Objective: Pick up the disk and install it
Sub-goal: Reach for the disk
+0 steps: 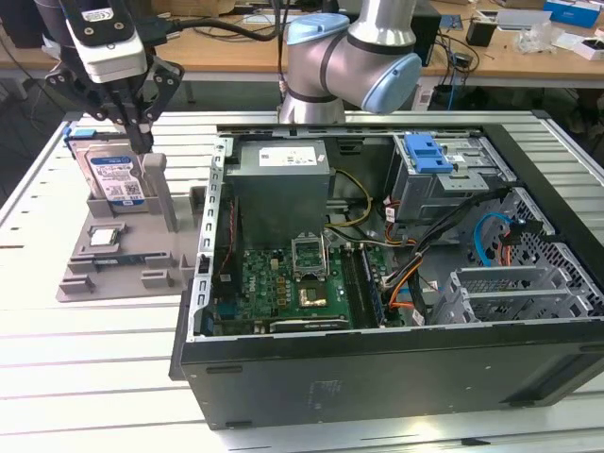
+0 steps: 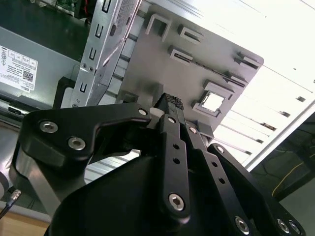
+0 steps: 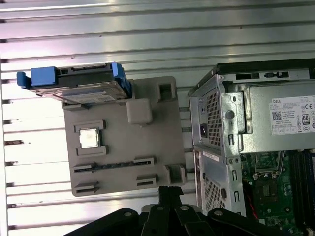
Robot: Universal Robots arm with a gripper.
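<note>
The disk (image 1: 111, 175) stands on edge in a grey holder plate (image 1: 123, 260) at the exterior view's left, its white label and blue band facing the camera, blue rails along its sides. My gripper (image 1: 142, 140) hangs high above the holder plate, off to the side of the disk. Its fingers are shut together with nothing between them. In the first wrist view the disk (image 3: 81, 83) sits at the far end of the holder plate (image 3: 118, 157), away from the gripper (image 3: 170, 189). The second wrist view shows the shut gripper (image 2: 170, 101) over the plate (image 2: 147, 64).
A small square processor chip (image 1: 104, 236) lies in a recess of the holder. The open computer case (image 1: 377, 359) lies to the exterior view's right, with a motherboard (image 1: 293, 283), power supply (image 1: 280, 189) and a blue bracket (image 1: 427, 151) on the drive cage.
</note>
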